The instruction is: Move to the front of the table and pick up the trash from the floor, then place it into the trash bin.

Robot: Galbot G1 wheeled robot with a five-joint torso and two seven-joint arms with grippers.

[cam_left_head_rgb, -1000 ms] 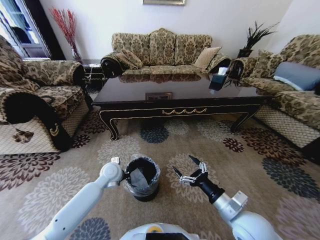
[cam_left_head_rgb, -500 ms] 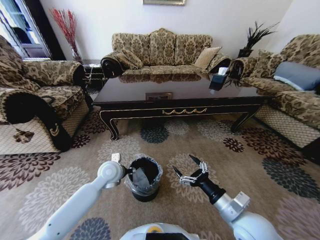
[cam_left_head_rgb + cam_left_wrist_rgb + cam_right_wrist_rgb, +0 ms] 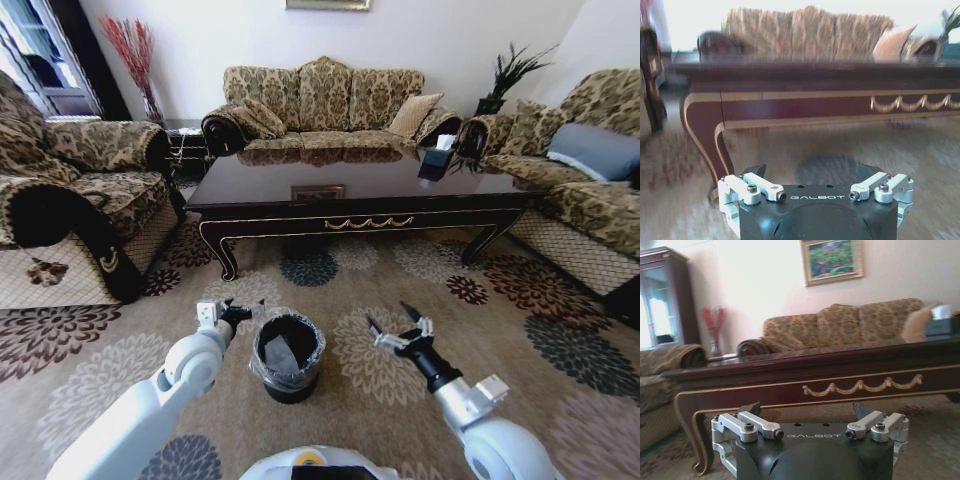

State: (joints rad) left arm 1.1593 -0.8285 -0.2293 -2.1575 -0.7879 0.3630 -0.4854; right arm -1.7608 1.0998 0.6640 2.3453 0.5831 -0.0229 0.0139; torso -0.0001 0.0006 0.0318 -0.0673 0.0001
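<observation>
Both arms have swung outward: left pincer (image 3: 226, 312) at ten o'clock of the trash bin (image 3: 287, 356), right pincer (image 3: 398, 327) at three, both wide, empty; drop looks done.

Trash bin (image 3: 288, 357): round, black, clear liner, upright on floral floor (image 3: 520, 330), before dark glossy coffee table (image 3: 350, 190); paper inside.

You have the trash bin (image 3: 288, 355) on the floor (image 3: 330, 290), in front of the table (image 3: 360, 195); a sofa (image 3: 325, 100) stands behind that table.
</observation>
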